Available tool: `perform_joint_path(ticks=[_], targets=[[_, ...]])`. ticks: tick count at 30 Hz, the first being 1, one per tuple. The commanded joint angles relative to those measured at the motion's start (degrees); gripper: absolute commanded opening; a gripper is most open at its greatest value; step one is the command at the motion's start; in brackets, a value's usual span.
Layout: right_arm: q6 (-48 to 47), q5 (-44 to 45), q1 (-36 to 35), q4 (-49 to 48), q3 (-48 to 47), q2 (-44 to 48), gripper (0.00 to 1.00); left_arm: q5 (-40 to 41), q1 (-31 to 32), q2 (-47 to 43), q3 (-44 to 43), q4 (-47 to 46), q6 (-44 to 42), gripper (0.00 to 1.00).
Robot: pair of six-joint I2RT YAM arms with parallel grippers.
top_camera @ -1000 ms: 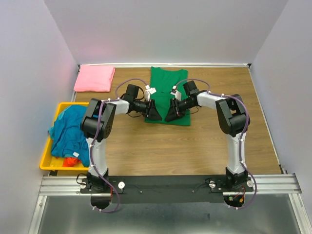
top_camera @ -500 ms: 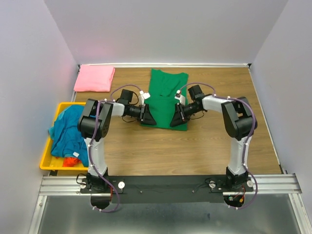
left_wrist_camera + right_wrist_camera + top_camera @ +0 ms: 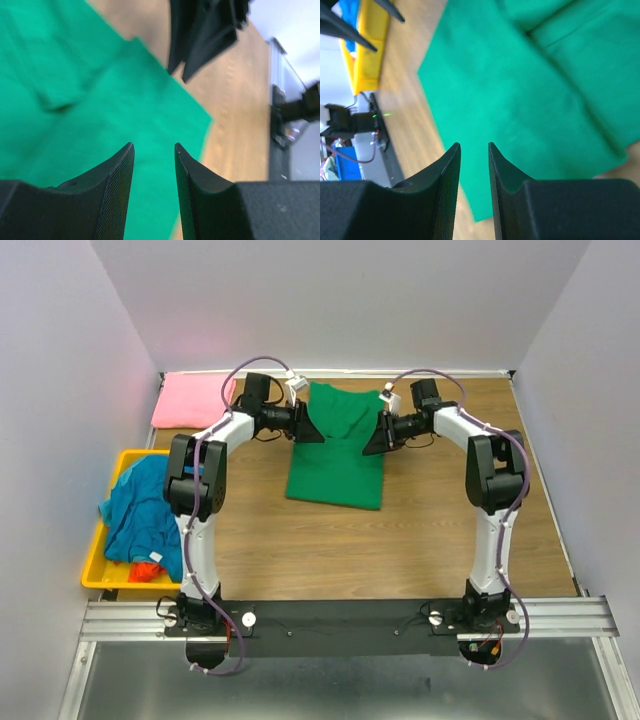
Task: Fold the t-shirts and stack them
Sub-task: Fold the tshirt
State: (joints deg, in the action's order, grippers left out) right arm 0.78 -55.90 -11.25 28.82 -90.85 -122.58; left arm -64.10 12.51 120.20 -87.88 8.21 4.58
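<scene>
The green t-shirt lies flat in the middle of the table, its far part folded into layers. My left gripper is open and empty over its far left edge, with green cloth below the jaws. My right gripper is open and empty over its far right edge, above the cloth. A folded pink t-shirt lies at the far left corner. The teal-blue t-shirt is crumpled in the yellow bin, with a bit of the orange-red one under it.
The yellow bin sits at the table's left edge, beside the left arm; it also shows in the right wrist view. White walls close in the far, left and right sides. Bare wood lies between the green shirt and the arm bases.
Both grippers have moved from the near hem of the green shirt to its far part. The shirt now reaches a little nearer to the arm bases.
</scene>
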Motion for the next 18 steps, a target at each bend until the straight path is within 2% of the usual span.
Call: perform_joint_path(ticks=[1,6,12,15,18], targets=[[-1.04,3.33,0.43,1.50,-4.50,-6.43,0.36,3.01,-2.05,8.81,-3.77,-1.97,3.33,0.46],[-2.61,6.41,2.71,1.50,-7.68,-12.14,0.35,5.64,-3.81,14.53,-5.37,-3.73,4.73,0.46],[-5.52,10.37,3.51,1.68,-9.08,-12.42,0.36,5.39,-5.22,15.60,-5.73,-1.97,4.13,0.46],[-7.79,11.42,3.51,2.38,-9.61,-8.21,0.43,2.76,-5.22,9.19,-3.54,-0.57,-0.26,0.49],[-10.87,10.55,3.25,3.70,-7.95,-0.40,0.57,3.18,-5.22,1.55,-3.27,8.99,-13.16,0.53]])
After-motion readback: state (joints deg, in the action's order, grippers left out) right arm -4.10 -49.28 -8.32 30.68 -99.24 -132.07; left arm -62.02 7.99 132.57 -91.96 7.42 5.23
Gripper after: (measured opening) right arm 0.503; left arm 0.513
